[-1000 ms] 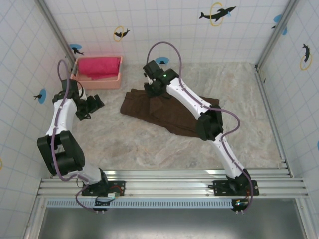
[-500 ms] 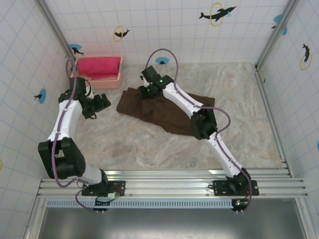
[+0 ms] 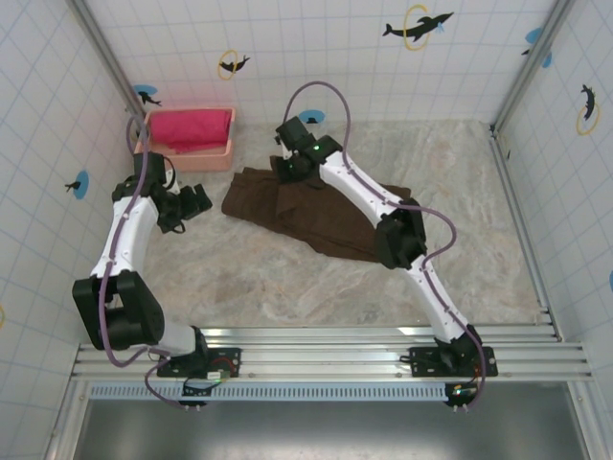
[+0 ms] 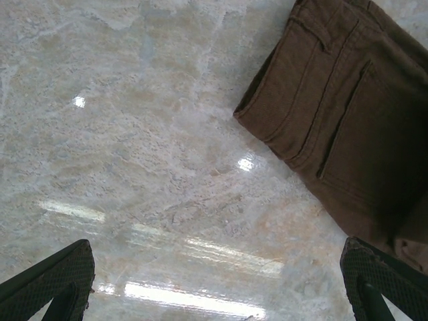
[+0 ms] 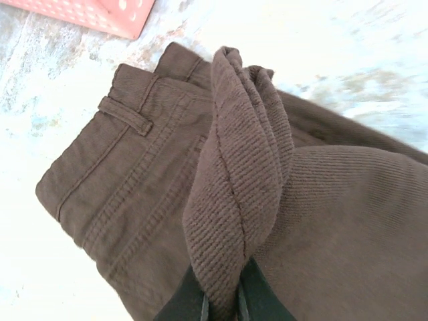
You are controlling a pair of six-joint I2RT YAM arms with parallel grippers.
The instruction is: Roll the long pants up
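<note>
The long pants (image 3: pixel 316 216) lie folded in the middle of the table, dark brown, waistband end toward the left. My right gripper (image 3: pixel 290 169) hangs over their far left part, shut on a pinched ridge of the brown fabric (image 5: pixel 234 221) that rises between its fingertips (image 5: pixel 184 302). The waistband with a belt loop (image 5: pixel 127 115) lies flat below it. My left gripper (image 3: pixel 196 201) is open just left of the pants, well above bare table. Its view shows the waist corner and a back pocket (image 4: pixel 361 127) at upper right, with nothing between its fingers (image 4: pixel 53 277).
A pink basket (image 3: pixel 187 149) holding a bright pink cloth (image 3: pixel 192 126) stands at the back left, close to the pants' waist end. Tiled walls (image 3: pixel 57 115) enclose the table on three sides. Bare marble surface (image 3: pixel 287 287) stretches in front of the pants.
The right gripper has dragged the pants' waist end leftward while keeping its grip. The left gripper has moved right and forward, closer to the pants, staying open.
</note>
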